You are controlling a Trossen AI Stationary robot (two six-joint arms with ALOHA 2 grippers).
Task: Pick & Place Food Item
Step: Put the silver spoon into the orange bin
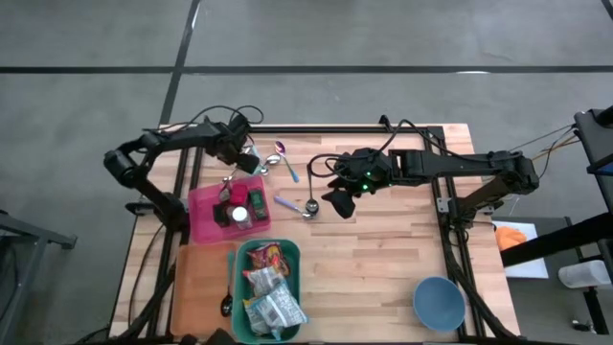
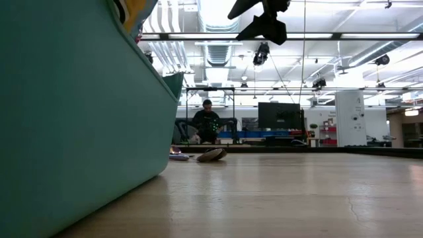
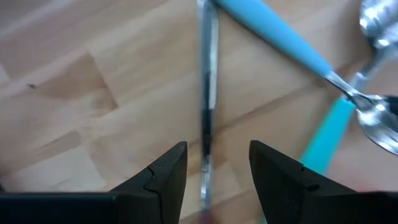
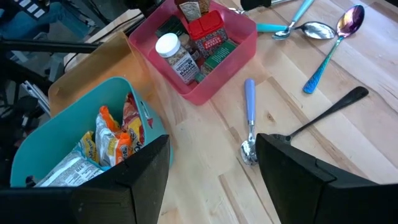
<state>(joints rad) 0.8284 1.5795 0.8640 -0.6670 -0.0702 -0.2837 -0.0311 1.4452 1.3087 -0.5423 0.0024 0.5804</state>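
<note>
While smooth teal bin (image 1: pixel 266 287) holds crinkly packets (image 1: pixel 273 309) — slatted wood table (image 1: pixel 383 259).

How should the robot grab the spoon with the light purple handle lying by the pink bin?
Probably by the middle of its handle, coming straight down from above. The purple-handled spoon lies flat on the table, so nothing can slip under it. The handle is straight and narrow, easy to pinch across its width, while the round metal bowl end looks slippery. The right gripper hangs open nearby, and the pink bin stands clear of the handle.
</note>
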